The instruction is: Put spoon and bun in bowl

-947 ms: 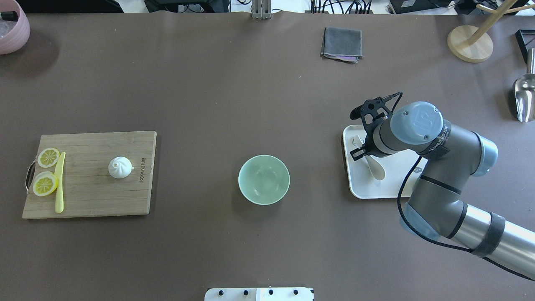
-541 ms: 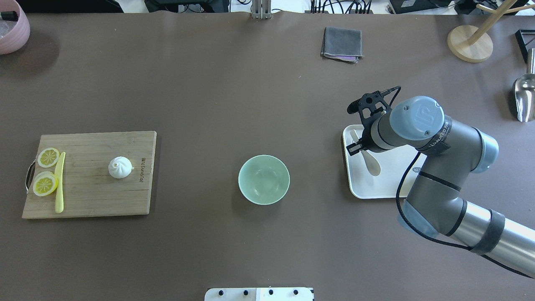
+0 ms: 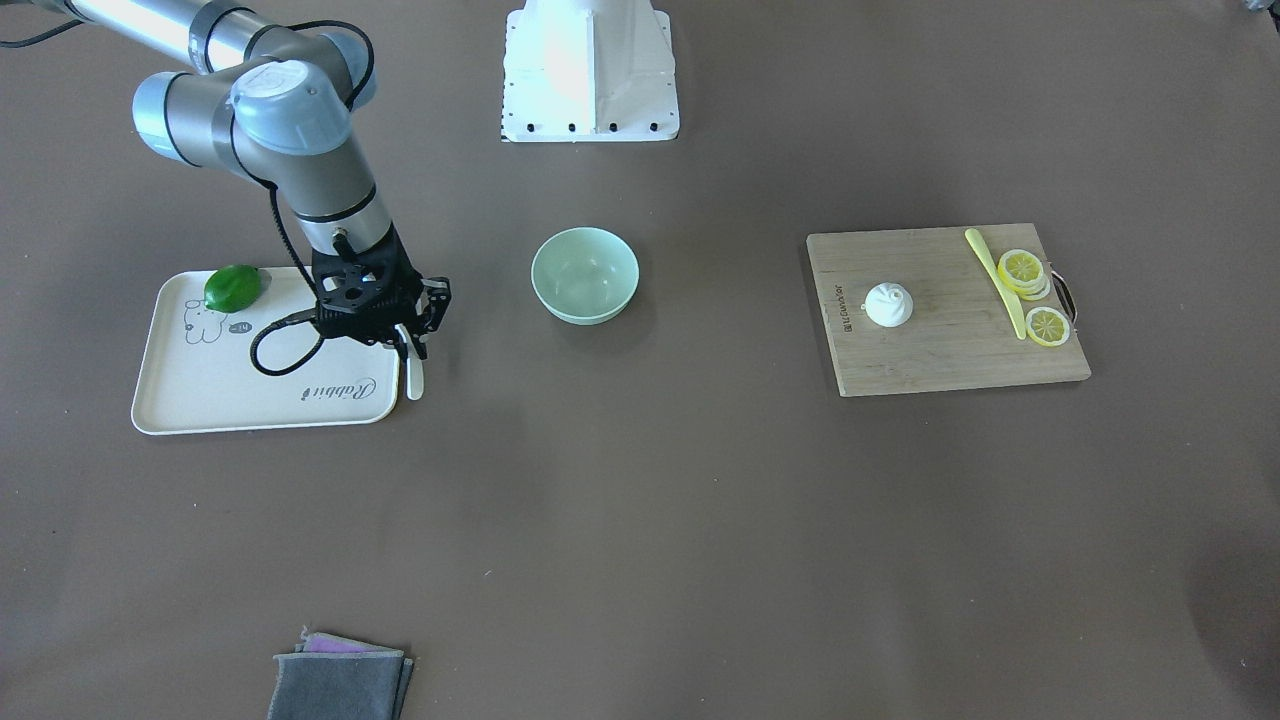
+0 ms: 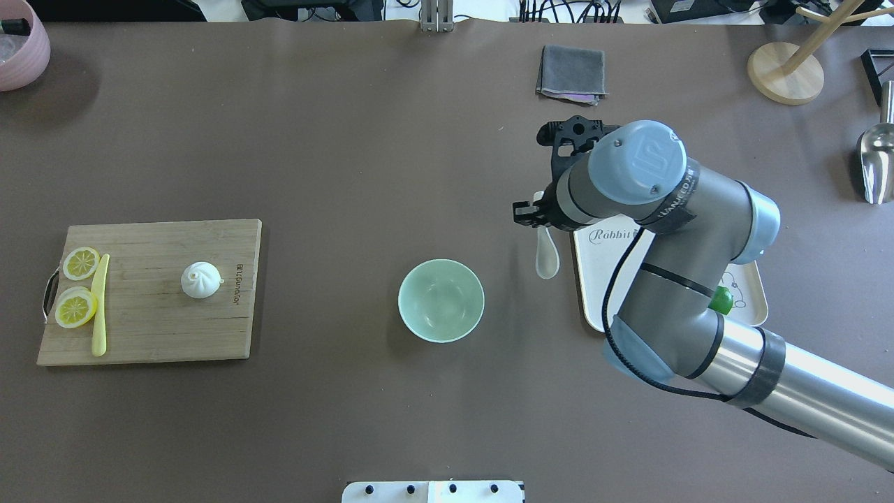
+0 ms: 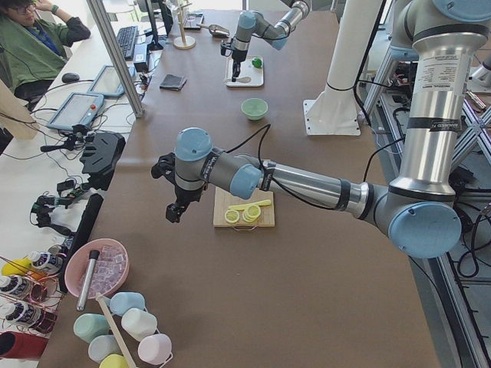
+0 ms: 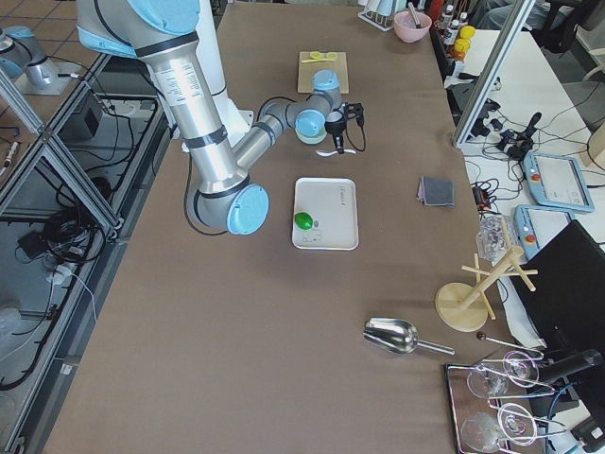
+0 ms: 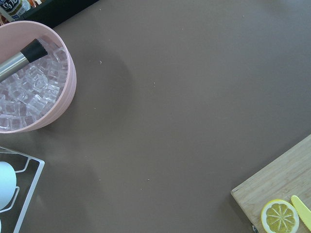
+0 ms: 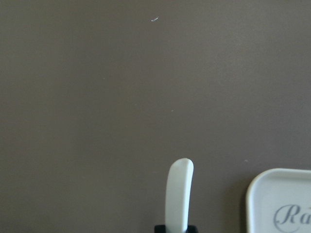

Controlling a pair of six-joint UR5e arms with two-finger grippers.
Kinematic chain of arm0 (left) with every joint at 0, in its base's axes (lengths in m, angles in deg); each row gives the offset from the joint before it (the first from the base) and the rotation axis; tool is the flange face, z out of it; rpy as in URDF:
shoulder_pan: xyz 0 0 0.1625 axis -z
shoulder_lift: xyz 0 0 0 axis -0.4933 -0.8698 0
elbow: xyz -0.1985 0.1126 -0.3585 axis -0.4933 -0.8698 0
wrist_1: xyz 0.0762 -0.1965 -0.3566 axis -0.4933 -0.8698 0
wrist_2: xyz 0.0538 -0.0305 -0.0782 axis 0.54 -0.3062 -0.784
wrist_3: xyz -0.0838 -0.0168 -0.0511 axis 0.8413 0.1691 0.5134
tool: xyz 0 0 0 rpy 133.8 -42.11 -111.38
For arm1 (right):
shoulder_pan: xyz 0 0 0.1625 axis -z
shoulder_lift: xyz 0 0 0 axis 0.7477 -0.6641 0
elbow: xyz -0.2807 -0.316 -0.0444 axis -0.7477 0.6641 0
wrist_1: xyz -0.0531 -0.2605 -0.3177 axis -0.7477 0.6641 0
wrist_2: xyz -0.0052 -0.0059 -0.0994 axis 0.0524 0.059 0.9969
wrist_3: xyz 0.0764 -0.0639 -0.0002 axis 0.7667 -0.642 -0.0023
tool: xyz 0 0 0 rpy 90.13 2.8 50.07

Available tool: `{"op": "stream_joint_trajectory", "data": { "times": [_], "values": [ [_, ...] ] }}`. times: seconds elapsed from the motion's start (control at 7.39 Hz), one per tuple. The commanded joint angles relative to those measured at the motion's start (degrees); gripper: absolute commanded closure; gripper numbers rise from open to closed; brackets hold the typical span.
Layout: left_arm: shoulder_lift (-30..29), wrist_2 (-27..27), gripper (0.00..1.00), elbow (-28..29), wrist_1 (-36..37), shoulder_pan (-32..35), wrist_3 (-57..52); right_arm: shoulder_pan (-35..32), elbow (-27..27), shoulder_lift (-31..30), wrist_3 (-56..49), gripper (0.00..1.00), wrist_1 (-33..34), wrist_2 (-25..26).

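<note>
My right gripper (image 4: 539, 216) is shut on the white spoon (image 4: 547, 260) by its handle and holds it above the table. It hangs between the white tray (image 4: 594, 283) and the mint-green bowl (image 4: 441, 300), just off the tray's left edge. In the front-facing view the gripper (image 3: 408, 340) shows the spoon's handle end (image 3: 413, 378) sticking out. The right wrist view shows the handle (image 8: 179, 194) too. The bowl (image 3: 585, 272) is empty. The white bun (image 4: 201, 279) sits on the wooden cutting board (image 4: 150, 328) at the left. My left gripper (image 5: 173, 211) hovers beyond the board's outer end; I cannot tell its state.
Lemon slices (image 4: 75, 306) and a yellow knife (image 4: 100, 307) lie on the board's left side. A green item (image 3: 232, 288) sits on the tray. A grey cloth (image 4: 571, 73), a pink ice bowl (image 7: 29, 92), a wooden stand (image 4: 786, 73) and a metal scoop (image 4: 876, 164) line the far edge and corners.
My right gripper has lifted the spoon off the tray and carried it left, past the tray's edge toward the bowl. The bun and bowl have not moved.
</note>
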Motion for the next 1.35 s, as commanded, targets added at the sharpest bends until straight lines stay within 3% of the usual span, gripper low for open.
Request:
{"op": "stream_joint_trajectory", "data": {
  "times": [0.0, 0.14, 0.54, 0.68, 0.81, 0.95, 1.22],
  "values": [
    [-0.1, 0.0, 0.01, 0.0, 0.0, 0.0, 0.0, 6.3, -0.1, 7.1, 24.0, 1.0, 3.7, 8.9],
    [-0.1, 0.0, 0.01, 0.1, 0.0, -0.1, 0.0, 10.7, 0.3, 7.7, 30.3, 1.0, 3.7, 16.1],
    [-0.3, 0.1, 0.01, 0.1, 0.0, -1.2, 0.1, 15.8, 0.1, 8.0, 36.7, 1.0, 7.3, 26.2],
    [-0.4, 0.1, 0.01, 0.2, 0.0, -1.3, 0.1, 16.2, 0.0, 8.0, 36.7, 1.0, 7.3, 27.0],
    [-0.7, 0.1, 0.01, 0.8, 0.0, -1.4, 0.1, 16.4, -0.1, 8.3, 36.7, 0.45, 8.7, 27.1],
    [-0.7, 0.1, 0.01, 0.8, 0.0, -1.4, 0.1, 16.5, -0.2, 8.8, 36.6, 0.0, 10.1, 28.2],
    [-0.7, 0.0, 0.01, 0.6, 0.0, -1.4, 1.7, 16.0, -3.8, 8.7, 30.8, 0.0, 11.6, 29.4]
  ]
}}
